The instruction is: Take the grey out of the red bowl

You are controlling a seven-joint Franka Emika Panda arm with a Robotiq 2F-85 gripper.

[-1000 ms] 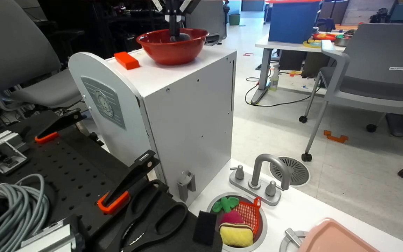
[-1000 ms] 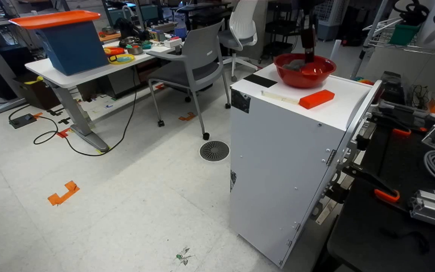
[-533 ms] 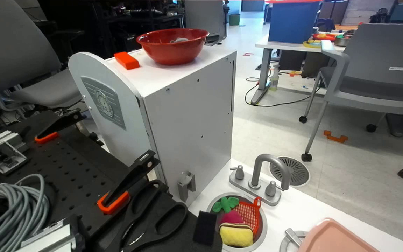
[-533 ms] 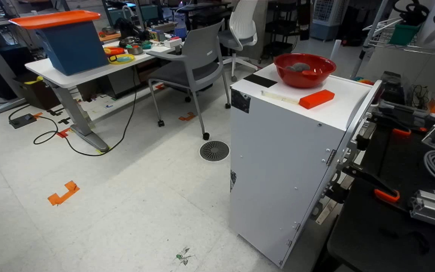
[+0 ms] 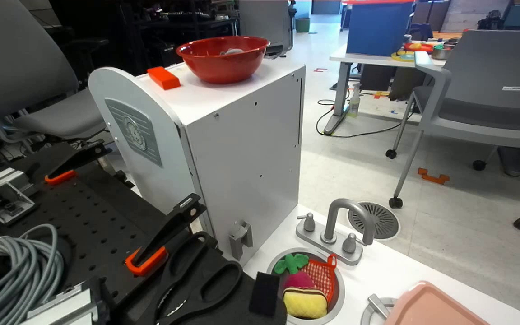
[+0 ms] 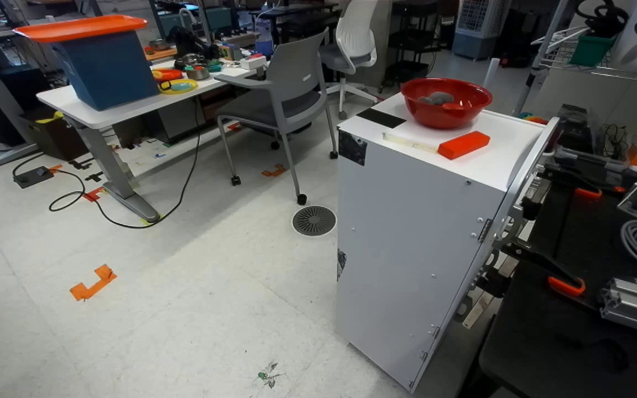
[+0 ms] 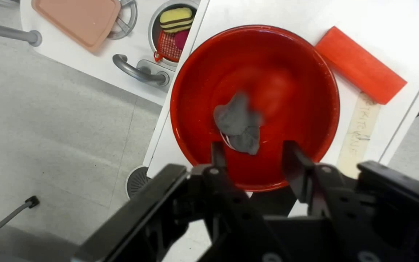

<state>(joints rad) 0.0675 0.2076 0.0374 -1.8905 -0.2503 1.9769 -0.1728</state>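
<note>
**Soft-looking grey lobed thing (image 7: 232, 118) in the wide glossy red plastic bowl (image 7: 300, 116), hand (image 7: 254, 150) spread wide**

In my wrist view the grey thing lies near the middle of the frame, on the bowl's floor, a thin pale line along its lower left edge. Part of it is blurred, and I cannot tell whether it is one piece or two. In both exterior views I see it inside the rim.

The hand's two dark fingers (image 7: 298, 165) show at the bottom of the wrist view, standing well apart; the grey thing lies beyond the gap between them.

The bowl stands upright on a tall white box-shaped cabinet (image 6: 407, 237), right of centre in an exterior view. Just beside it, at the upper right of my wrist view, lies a matt orange-red rectangular block (image 7: 360, 65), and one end of the block meets a pale strip of handwritten tape (image 7: 355, 138).

Low and right of centre in an exterior view, a round grey sink (image 5: 340, 293) holds a yellow plush thing (image 5: 305, 304) and a red checked cloth (image 5: 322, 275), with a curved grey tap (image 5: 331, 223) just beside it. At the upper left of an exterior view, a blue plastic bin (image 6: 108, 72) with an orange lid (image 6: 83, 27) stands on a white-topped desk (image 6: 65, 103).
</note>
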